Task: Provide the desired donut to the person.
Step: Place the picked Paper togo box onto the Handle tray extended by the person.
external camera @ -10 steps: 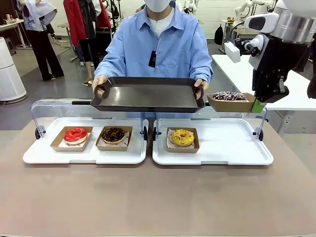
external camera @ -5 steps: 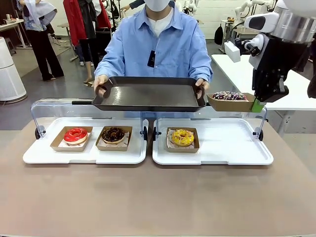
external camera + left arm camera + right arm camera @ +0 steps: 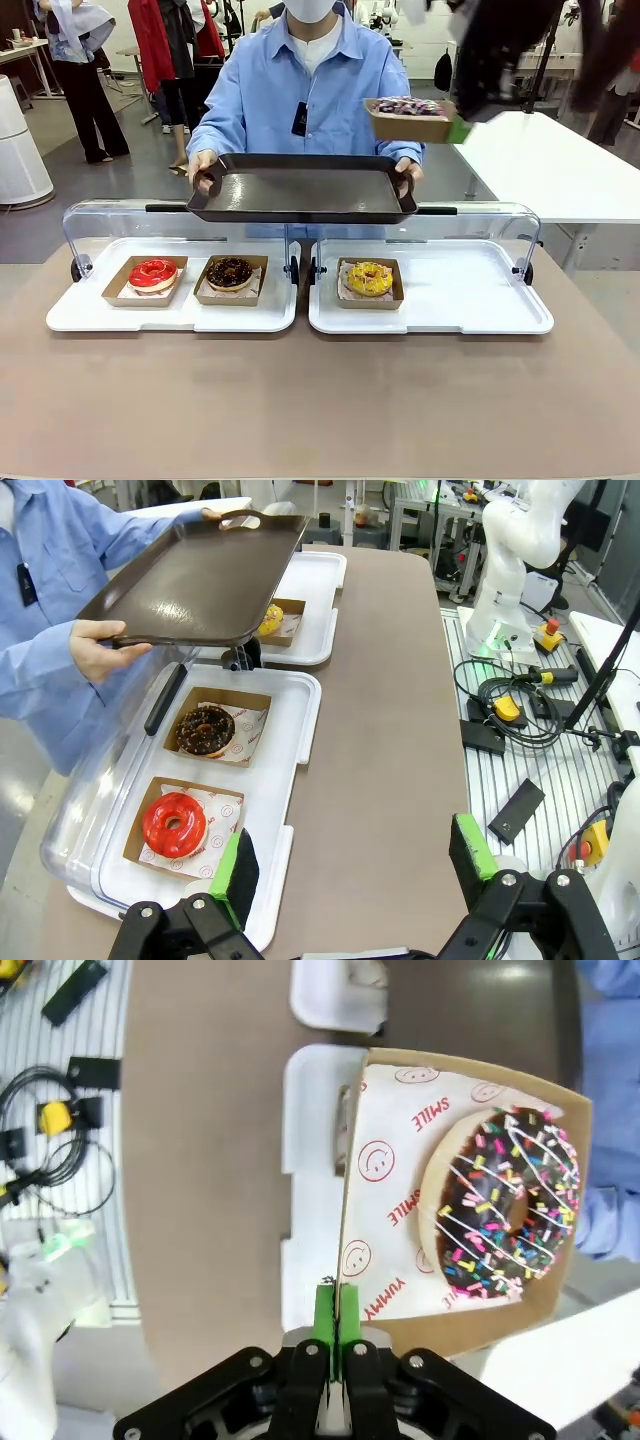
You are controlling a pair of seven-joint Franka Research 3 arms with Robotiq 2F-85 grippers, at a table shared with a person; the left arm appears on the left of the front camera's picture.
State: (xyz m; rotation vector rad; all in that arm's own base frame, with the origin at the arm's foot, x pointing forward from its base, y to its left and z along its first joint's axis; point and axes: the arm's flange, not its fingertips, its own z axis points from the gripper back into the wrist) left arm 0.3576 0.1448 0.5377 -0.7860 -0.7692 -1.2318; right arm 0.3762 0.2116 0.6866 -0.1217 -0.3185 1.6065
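Where fingers (image 3: 324,1312) pinch its tray (image 3: 480,1326), chocolate donut (image 3: 468,1215) (sprinkles, white drizzle)

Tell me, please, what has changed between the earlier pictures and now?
The right gripper, shut on the sprinkled donut's box, rose and swung toward the robot's left, to above the right end of the person's tray. Nothing was grasped or released. The tray and the three boxed donuts below stayed put.

Right pincer (image 3: 333,1315) tight, left pincer (image 3: 350,858) wide

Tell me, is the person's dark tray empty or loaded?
Empty: the tray shows bare dark surface; the sprinkled donut isn't on it.
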